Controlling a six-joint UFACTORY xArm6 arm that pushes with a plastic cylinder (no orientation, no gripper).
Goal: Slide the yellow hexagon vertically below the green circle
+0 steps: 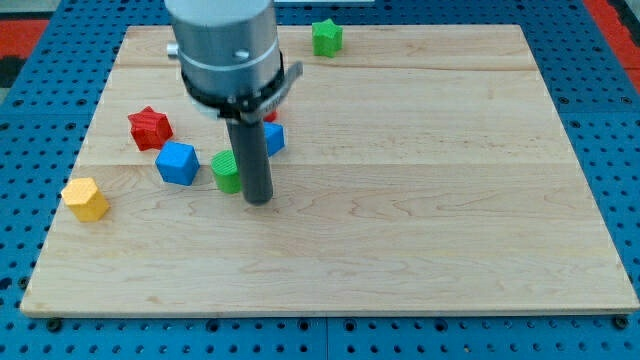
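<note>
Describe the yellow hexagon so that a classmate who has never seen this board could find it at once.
Start at the wooden board and go to its edge at the view's left. The yellow hexagon sits there alone, nearer the view's bottom than the red star and the blue block. It is the only yellow piece, far from my tip.

My tip (258, 200) rests just right of the green circle (226, 171), well apart from the yellow hexagon (85, 199).

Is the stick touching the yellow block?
No, my tip sits beside the green circle, far from the yellow hexagon at the view's left.
</note>
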